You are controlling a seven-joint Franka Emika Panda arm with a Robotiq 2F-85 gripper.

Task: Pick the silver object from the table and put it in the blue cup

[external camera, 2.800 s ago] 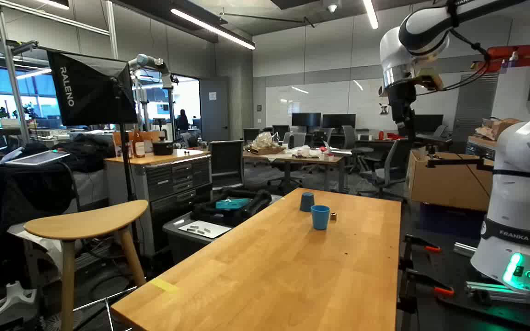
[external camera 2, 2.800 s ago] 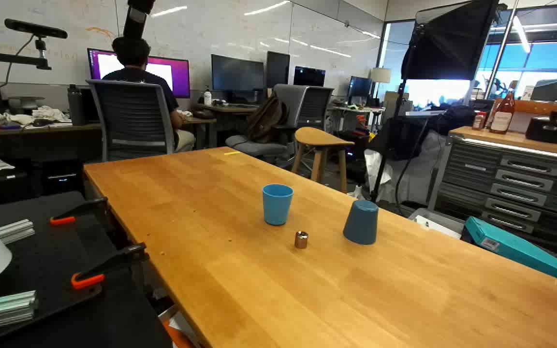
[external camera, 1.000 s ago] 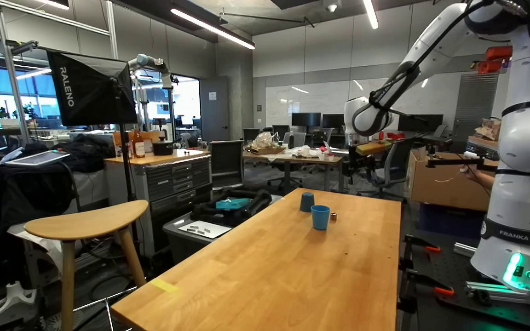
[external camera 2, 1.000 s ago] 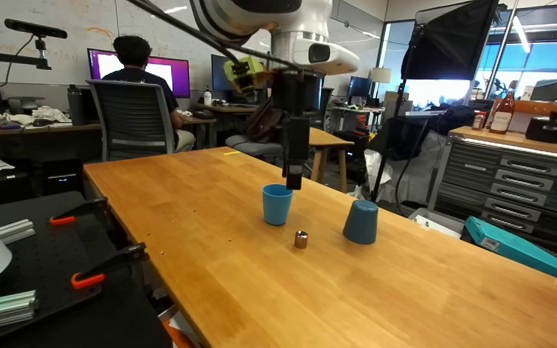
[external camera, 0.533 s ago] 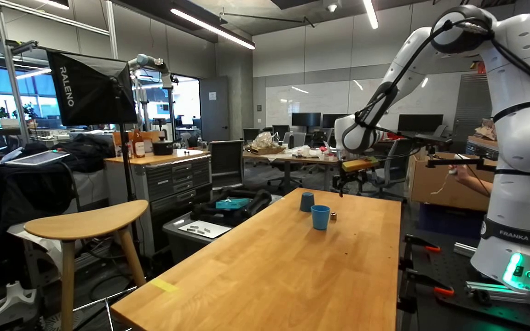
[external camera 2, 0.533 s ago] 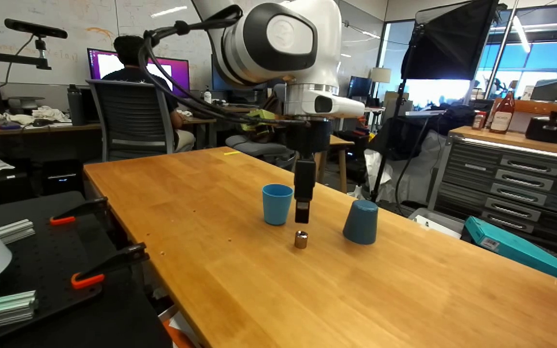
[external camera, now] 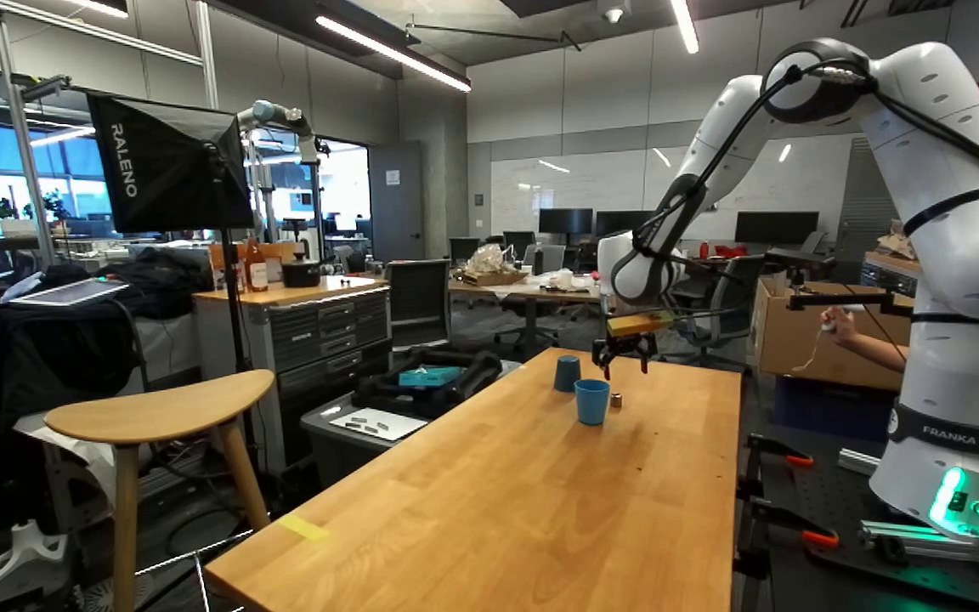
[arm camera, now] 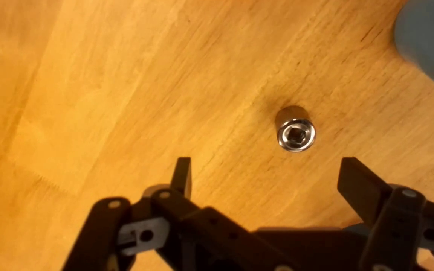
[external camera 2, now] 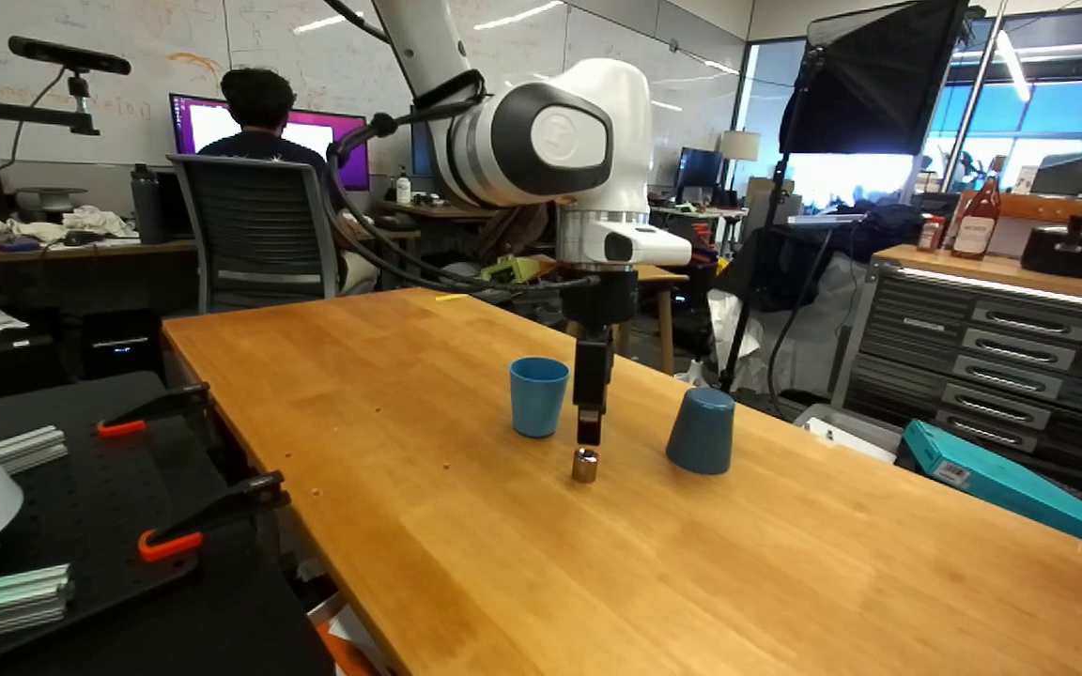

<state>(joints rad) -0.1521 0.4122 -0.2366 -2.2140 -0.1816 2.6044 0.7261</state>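
Observation:
The silver object [external camera 2: 585, 466] is a small shiny metal socket with a square hole in its top. It stands upright on the wooden table [external camera 2: 466, 545], and it also shows in an exterior view [external camera: 616, 400] and in the wrist view [arm camera: 296, 130]. The blue cup [external camera 2: 538, 399] stands open side up beside it, and shows in an exterior view [external camera: 592, 403] and at the top right of the wrist view [arm camera: 428, 41]. My gripper [arm camera: 266, 160] is open and empty, pointing down, with its fingertips [external camera 2: 589, 439] a little above the socket. In the wrist view the socket lies ahead of the gap, nearer the right finger.
A darker blue-grey cup [external camera 2: 702, 432] stands upside down near the socket, on the opposite side from the blue cup; it also shows in an exterior view [external camera: 568, 374]. Black clamps with orange ends [external camera 2: 170, 545] sit along the table edge by the robot base.
The arm has swung in from high up and come down over the table. Over the last half second the gripper has sunk closer to the socket. The cups and socket have not moved.

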